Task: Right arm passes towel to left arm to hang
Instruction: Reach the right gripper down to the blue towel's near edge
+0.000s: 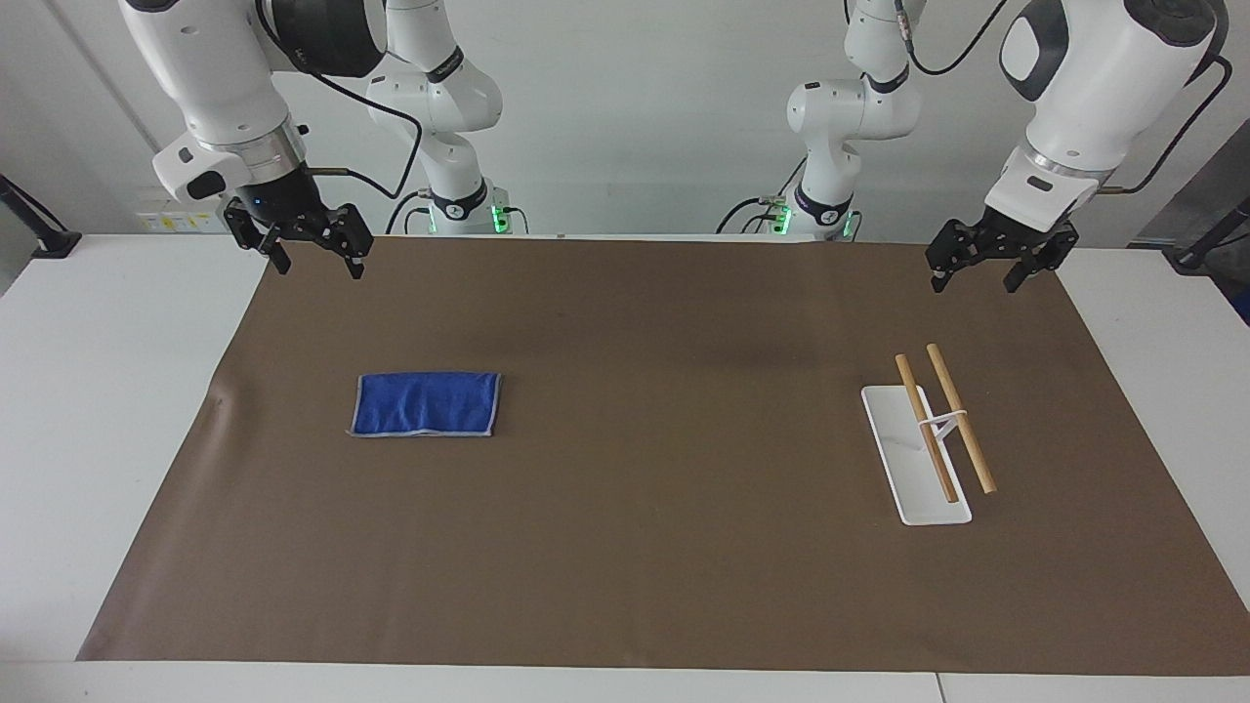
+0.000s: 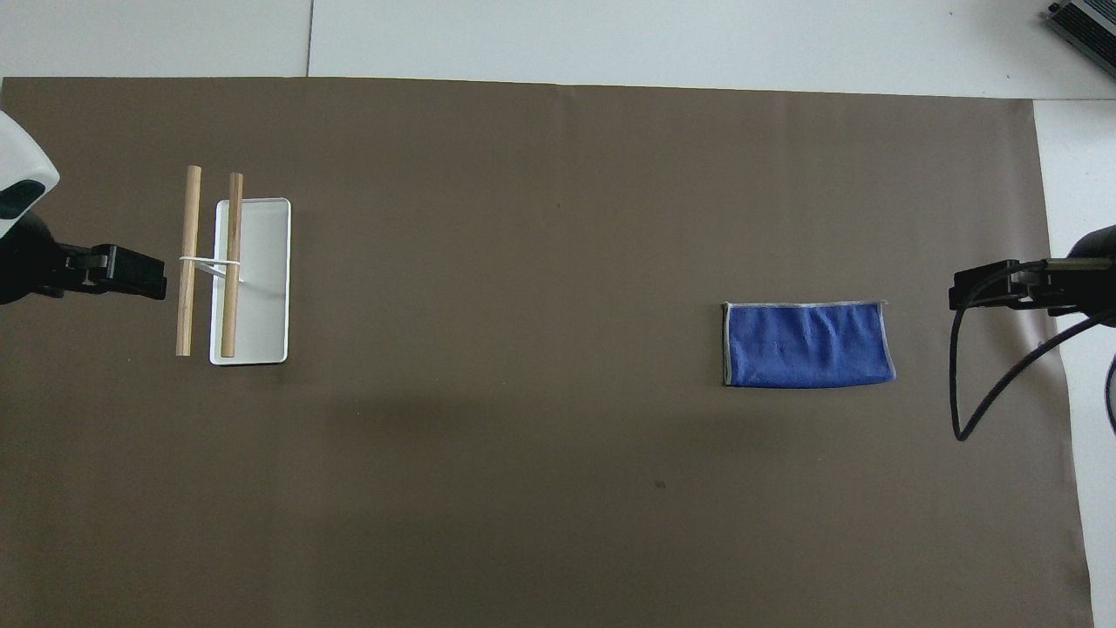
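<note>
Starting at the facing view's left edge: right gripper raised over the brown mat at the right arm's end, fingers spread wide, nothing between them, touching nothing. Blue light visible just above the fingers, loose black cable looping down beside the wrist.

Next along: towel flat on the mat, folded into a neat rectangle, pale stitched edge showing, well apart from the right gripper and farther from the robots than the spot under it. Untouched as things stand.

Then a long bare stretch of mat, and toward the left arm's end the white rack with two wooden rails held above its base plate. Finally left gripper, raised over the mat's edge near the rack, fingers likewise well apart and empty; left arm waiting.

Likely troubles from here, as a judgement only:
- Pinching a single layer of the folded cloth, letting the rest unfold and hang long, awkward for a handover.
- Coming down too shallow and closing on air, or too deep and dragging the mat up with the cloth.
- Cable snagging or brushing the towel during the descent.
- At the pass, both grippers sharing the same corner, leaving no free edge for the left fingers.
- At the rack, a bunched towel sliding off a rail, or a push tipping the light stand.
</note>
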{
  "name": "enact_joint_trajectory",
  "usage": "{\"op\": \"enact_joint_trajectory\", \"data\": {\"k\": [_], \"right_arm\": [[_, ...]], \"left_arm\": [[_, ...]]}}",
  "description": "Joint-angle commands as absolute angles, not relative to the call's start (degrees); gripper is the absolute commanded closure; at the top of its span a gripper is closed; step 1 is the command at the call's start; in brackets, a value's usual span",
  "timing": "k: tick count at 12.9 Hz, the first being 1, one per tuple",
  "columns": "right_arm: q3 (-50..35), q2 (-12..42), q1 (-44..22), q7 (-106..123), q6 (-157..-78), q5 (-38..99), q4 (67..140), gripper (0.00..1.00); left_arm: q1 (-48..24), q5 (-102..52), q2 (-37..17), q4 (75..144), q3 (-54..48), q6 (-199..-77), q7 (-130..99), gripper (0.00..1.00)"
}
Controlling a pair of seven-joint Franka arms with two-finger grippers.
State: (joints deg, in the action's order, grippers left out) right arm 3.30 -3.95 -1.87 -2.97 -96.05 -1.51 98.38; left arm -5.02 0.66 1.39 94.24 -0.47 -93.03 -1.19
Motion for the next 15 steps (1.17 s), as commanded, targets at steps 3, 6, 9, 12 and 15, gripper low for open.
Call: {"op": "enact_joint_trajectory", "data": {"k": [3,6,9,12,15], "right_arm": [[3.0,-6.6,-1.4,-3.2,-99.4,-0.6,103.0,0.00],[3.0,-6.1,-0.9,-0.5,-108.7,-0.6,109.7,0.00],[3.0,-3.3,-1.2,0.1,-119.5,-0.5,116.5,0.00],[3.0,-0.2,-1.1,3.2,-127.4,-0.4,122.4,0.00],[3.0,3.9,-1.2,3.3,-135.0,1.0,126.4,0.00]], "left_arm": [[-5.2,1.2,3.0,96.0,-0.2,-93.1,-1.0,0.00],[-5.2,1.2,3.0,96.1,-0.2,-93.1,-1.0,0.00],[-5.2,1.2,3.0,96.1,-0.2,-93.1,-0.9,0.00],[-5.2,1.2,3.2,96.2,-0.2,-93.1,-0.9,0.00],[-5.2,1.2,3.8,97.4,-0.2,-93.1,-1.0,0.00]]}}
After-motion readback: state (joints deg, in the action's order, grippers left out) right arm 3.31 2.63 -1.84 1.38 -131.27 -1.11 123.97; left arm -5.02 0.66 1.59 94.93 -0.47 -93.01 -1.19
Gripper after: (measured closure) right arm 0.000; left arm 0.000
